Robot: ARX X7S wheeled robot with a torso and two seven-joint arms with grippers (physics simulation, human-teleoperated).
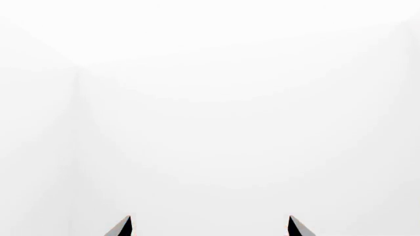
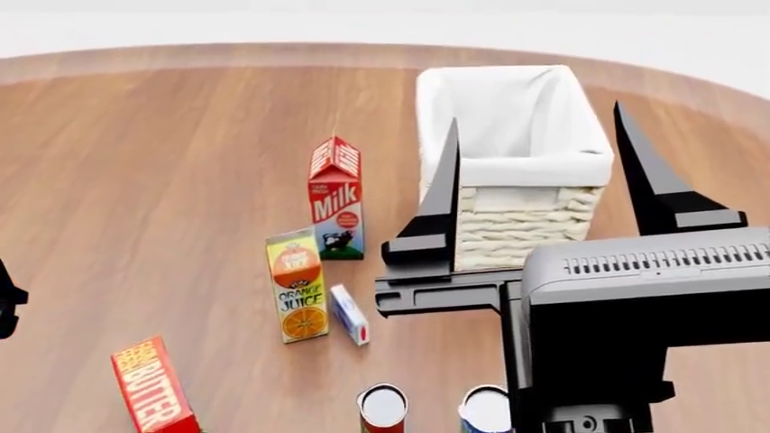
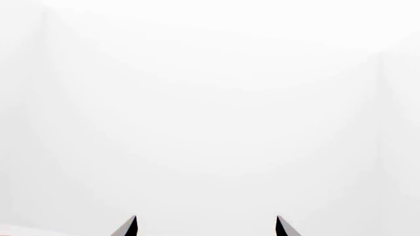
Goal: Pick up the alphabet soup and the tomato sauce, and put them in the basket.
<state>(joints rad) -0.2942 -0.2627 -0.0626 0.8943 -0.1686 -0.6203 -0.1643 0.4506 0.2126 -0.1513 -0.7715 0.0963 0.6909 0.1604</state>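
Cans stand nearest in the head view, at its lower edge: the tomato sauce (image 2: 382, 409) with its red label and pale top, and just beside it the alphabet soup (image 2: 485, 410), part hidden by the right arm's grey housing. Both rest on the wooden counter (image 2: 144, 180), outside the basket. The right gripper (image 2: 536, 153) rises above that housing, jaws spread wide and empty, its dark fingers (image 2: 439, 203) framing the basket from the camera's line of sight. Left of the cans lies a butter box (image 2: 151, 388); farther on, an orange juice carton (image 2: 297, 284) with a small white box (image 2: 350, 315) beside it, then an upright milk carton (image 2: 335, 200). Farthest stands the basket (image 2: 529, 230), white lining over its rim; no cans are visible inside. Neither wrist view shows any of these objects, only blank white; each does show two dark tips apart, so the left gripper (image 1: 210, 226) is likewise released, a state the head view does not show.
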